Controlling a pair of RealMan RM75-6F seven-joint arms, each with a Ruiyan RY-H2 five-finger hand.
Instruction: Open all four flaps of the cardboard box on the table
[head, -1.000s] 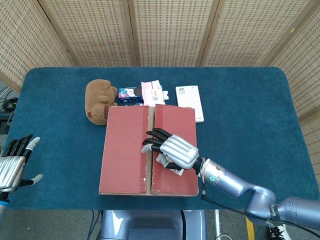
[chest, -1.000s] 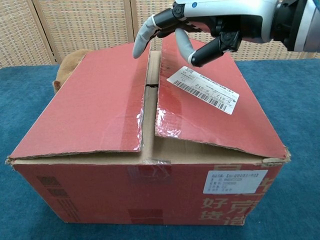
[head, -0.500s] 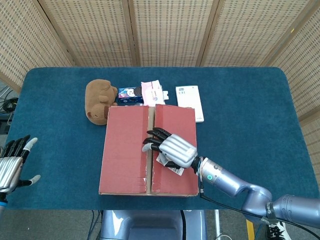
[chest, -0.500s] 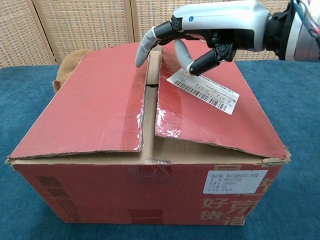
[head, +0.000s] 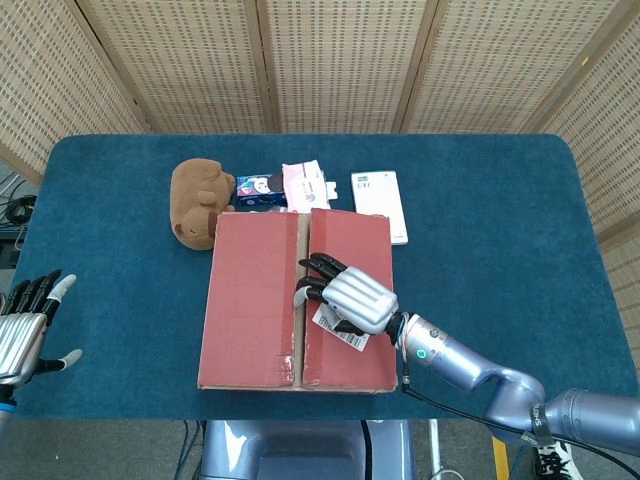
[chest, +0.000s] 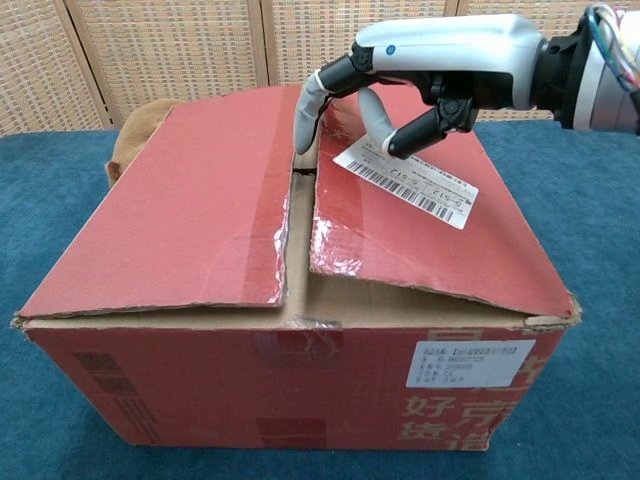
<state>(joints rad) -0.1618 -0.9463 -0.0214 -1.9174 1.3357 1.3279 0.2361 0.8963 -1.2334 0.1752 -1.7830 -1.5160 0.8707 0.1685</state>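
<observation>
A red cardboard box (head: 250, 310) (chest: 200, 230) stands near the table's front edge, its two top flaps down with a narrow seam (head: 301, 300) (chest: 298, 240) between them. The right flap (chest: 420, 230) carries a white barcode label (chest: 405, 178) and sits slightly raised at its inner edge. My right hand (head: 345, 295) (chest: 420, 75) hovers over the seam, fingers apart, fingertips (chest: 306, 125) pointing down into the gap at the flap's edge; it holds nothing. My left hand (head: 25, 330) is off to the far left, fingers spread, away from the box.
Behind the box lie a brown plush toy (head: 197, 200) (chest: 135, 130), a small blue pack (head: 258, 188), a pink pack (head: 305, 185) and a white flat box (head: 381, 202). Blue cloth (head: 480, 220) covers the table. Wicker screens stand behind.
My right hand has shifted slightly right and its fingertips have dipped lower toward the seam. The flaps have not moved. The left hand barely moved.
</observation>
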